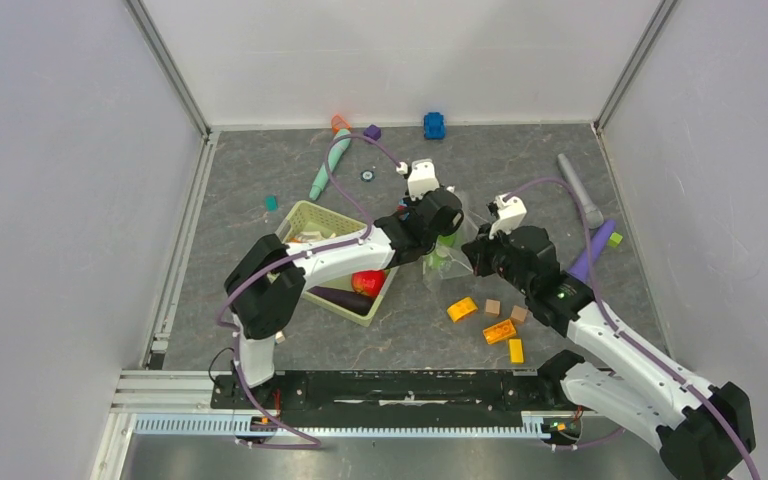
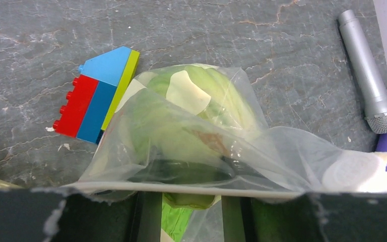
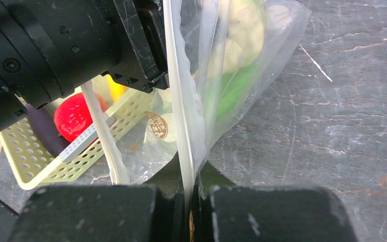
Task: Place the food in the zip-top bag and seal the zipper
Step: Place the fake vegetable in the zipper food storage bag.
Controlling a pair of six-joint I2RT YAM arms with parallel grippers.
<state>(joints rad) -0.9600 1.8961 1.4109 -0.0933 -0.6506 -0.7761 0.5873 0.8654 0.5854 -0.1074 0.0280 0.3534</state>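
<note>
The clear zip-top bag (image 1: pixel 450 248) hangs between my two grippers beside the basket. In the left wrist view the bag (image 2: pixel 292 156) holds the pale green cabbage (image 2: pixel 161 126), and the whitish zipper (image 2: pixel 131 187) runs across in front of my left gripper (image 2: pixel 191 201). Its jaws stand apart with a green piece and bag film between them. My right gripper (image 3: pixel 191 189) is shut on one zipper strip (image 3: pixel 179 111); the other strip (image 3: pixel 101 136) hangs loose to the left, so the mouth gapes. A red tomato (image 3: pixel 73 116) and dark eggplant (image 3: pixel 43 131) lie in the basket.
The pale green lattice basket (image 1: pixel 310 215) sits under my left arm. Orange, yellow and tan blocks (image 1: pixel 499 331) lie near the right arm. A grey microphone (image 1: pixel 580 190), a purple piece (image 1: pixel 590 252), a teal stick (image 1: pixel 330 165) and a red-blue brick stack (image 2: pixel 98 96) surround the bag.
</note>
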